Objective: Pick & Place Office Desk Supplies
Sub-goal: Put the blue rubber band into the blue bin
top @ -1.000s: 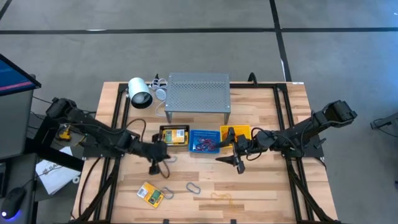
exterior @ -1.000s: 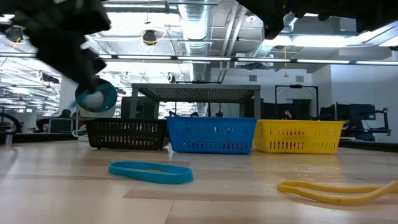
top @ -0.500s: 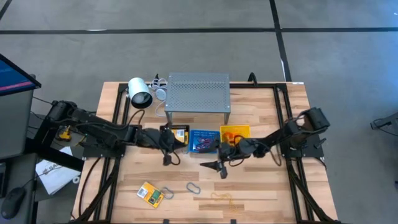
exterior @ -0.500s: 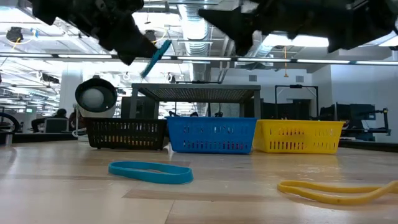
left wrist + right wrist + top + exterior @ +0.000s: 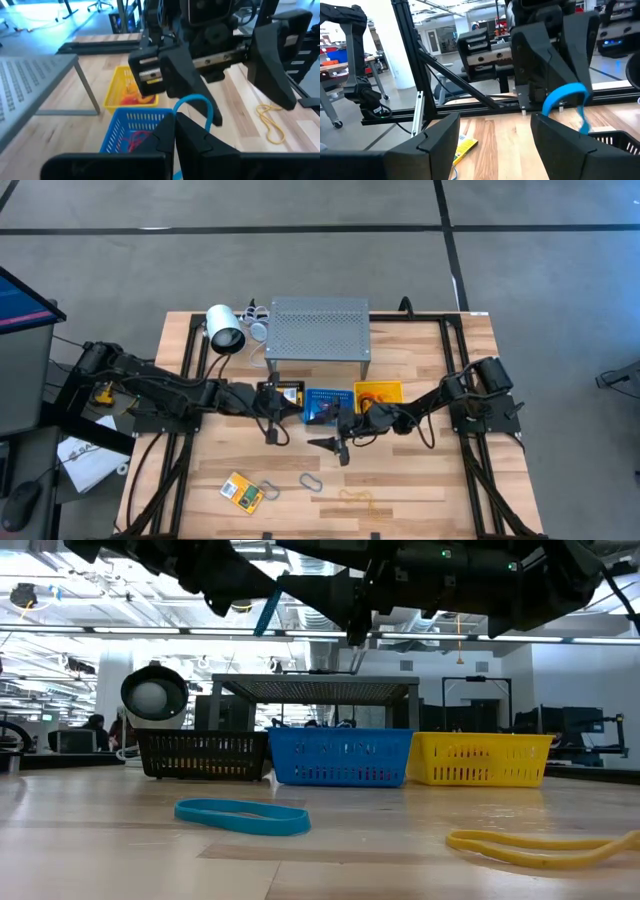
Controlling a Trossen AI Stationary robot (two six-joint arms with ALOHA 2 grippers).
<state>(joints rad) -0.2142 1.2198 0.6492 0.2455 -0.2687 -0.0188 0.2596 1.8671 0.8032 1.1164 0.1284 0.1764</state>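
My left gripper [image 5: 273, 432] is shut on a thin blue band loop [image 5: 199, 102] and hovers in front of the black basket [image 5: 280, 398] and the blue basket [image 5: 325, 406]. In the low view the band [image 5: 266, 610] hangs high above the table. My right gripper [image 5: 334, 445] faces it from the right, open and empty [image 5: 495, 145]. A yellow-and-green pack [image 5: 241, 492], a grey oval clip [image 5: 311, 481] and a yellow band [image 5: 355, 498] lie flat on the near part of the table. My left gripper pinches the blue band between its two shut fingers, at one end of the loop [image 5: 176, 108]. The fingers come almost level from the table's left. The remainder of the loop arcs out past the fingertips, lifted clear of table and baskets.
A yellow basket [image 5: 378, 393] stands to the right of the blue one, with the grey perforated shelf [image 5: 318, 330] and a white lamp-like cylinder [image 5: 225, 330] behind. In the low view a blue loop [image 5: 242, 815] and a yellow band [image 5: 540, 845] lie on the near boards.
My left gripper has risen with the blue band, moved toward the baskets and tipped up from pointing down to nearly level. My right gripper, still open, has moved toward the table's left and come lower, ending close in front of the left gripper.
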